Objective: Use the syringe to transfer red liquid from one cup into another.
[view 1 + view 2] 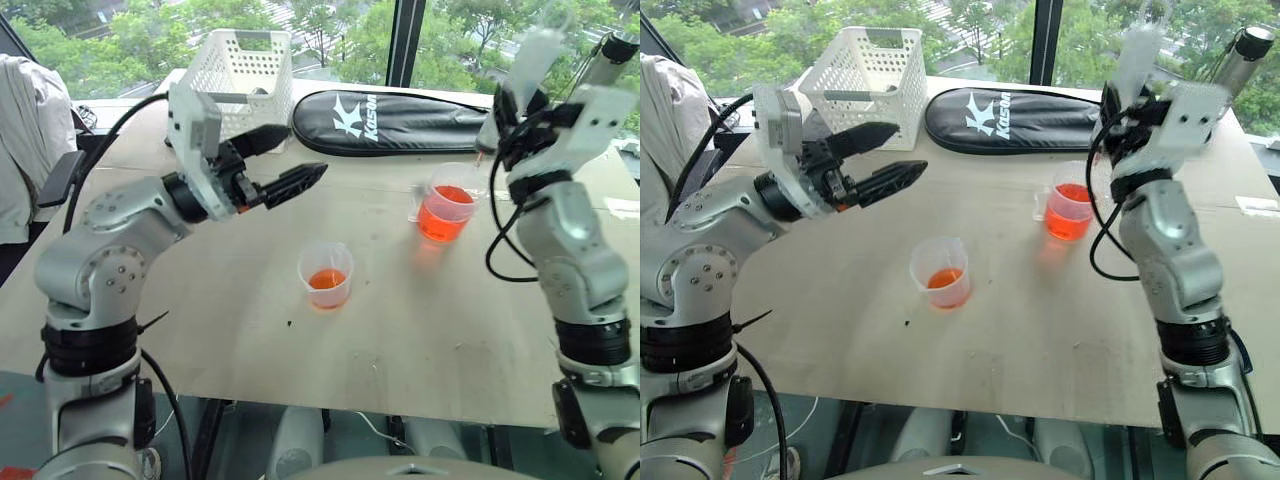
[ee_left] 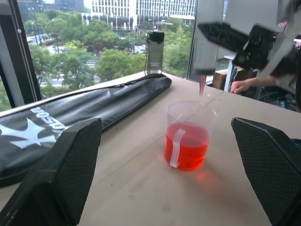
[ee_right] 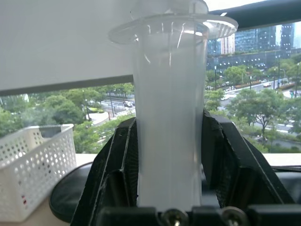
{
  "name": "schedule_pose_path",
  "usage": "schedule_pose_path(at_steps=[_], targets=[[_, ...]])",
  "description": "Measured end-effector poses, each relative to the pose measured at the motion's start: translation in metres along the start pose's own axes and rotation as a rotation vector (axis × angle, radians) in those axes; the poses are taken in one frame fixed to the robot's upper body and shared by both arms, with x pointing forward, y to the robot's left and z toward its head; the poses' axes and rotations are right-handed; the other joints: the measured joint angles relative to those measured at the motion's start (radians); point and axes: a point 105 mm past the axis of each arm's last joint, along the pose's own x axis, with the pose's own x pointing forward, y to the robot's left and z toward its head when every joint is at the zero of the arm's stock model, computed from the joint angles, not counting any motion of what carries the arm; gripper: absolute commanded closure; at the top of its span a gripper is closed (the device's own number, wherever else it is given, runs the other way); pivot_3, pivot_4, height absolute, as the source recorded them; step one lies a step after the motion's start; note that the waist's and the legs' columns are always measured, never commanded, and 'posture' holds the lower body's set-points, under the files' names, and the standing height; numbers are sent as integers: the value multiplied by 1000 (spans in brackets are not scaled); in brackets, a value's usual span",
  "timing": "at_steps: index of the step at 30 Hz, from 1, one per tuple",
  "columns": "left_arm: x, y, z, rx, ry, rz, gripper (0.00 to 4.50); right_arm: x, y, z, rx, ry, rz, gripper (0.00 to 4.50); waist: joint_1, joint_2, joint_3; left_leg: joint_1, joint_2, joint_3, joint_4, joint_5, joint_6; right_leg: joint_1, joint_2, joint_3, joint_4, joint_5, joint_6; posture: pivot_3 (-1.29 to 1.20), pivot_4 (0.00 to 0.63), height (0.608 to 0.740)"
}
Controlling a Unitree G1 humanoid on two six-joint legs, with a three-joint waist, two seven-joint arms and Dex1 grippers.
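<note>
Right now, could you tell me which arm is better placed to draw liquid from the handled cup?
The right. Its gripper is shut on the syringe, whose nozzle hangs above the handled cup. The left gripper is open and holds nothing, further from that cup.

Bright daylight floods in through the windows (image 1: 420,30), and the raised right pincer (image 1: 520,110) is motion-blurred.

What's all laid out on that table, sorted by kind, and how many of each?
Cups with red liquid: 2, handled cup and short cup
Syringe: 1, in the right gripper
White basket: 1
Black bag: 1
Bottle: 1
Total: 6
</note>
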Motion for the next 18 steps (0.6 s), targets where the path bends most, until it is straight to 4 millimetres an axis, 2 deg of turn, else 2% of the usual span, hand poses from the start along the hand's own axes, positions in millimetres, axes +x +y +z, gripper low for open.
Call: schedule_pose_path(at_steps=[5, 8, 13, 18], targets=[[24, 8, 14, 67, 0, 17, 0, -1, 18, -28, -54, -15, 28, 3078, -1, 0, 0, 0, 0, 0, 0, 0, 0, 0, 0, 0, 1, 0, 0, 0, 150, 724], [41, 12, 21, 98, 12, 19, 0, -1, 21, -40, -85, -11, 27, 3078, 2, 0, 0, 0, 0, 0, 0, 0, 0, 0, 0, 0, 1, 0, 0, 0, 150, 724], [87, 28, 36, 115, 35, 73, 0, -3, 21, -64, -160, 49, -14, 3078, 5, 0, 0, 0, -1, 0, 2, 0, 0, 0, 0, 0, 1, 0, 0, 0, 150, 724], [128, 23, 33, 112, 32, 58, 0, -6, 21, -70, -158, 61, -57, 3078, -2, 0, 0, 0, -1, 0, 1, 0, 0, 0, 0, 0, 2, 0, 1, 0, 150, 724]])
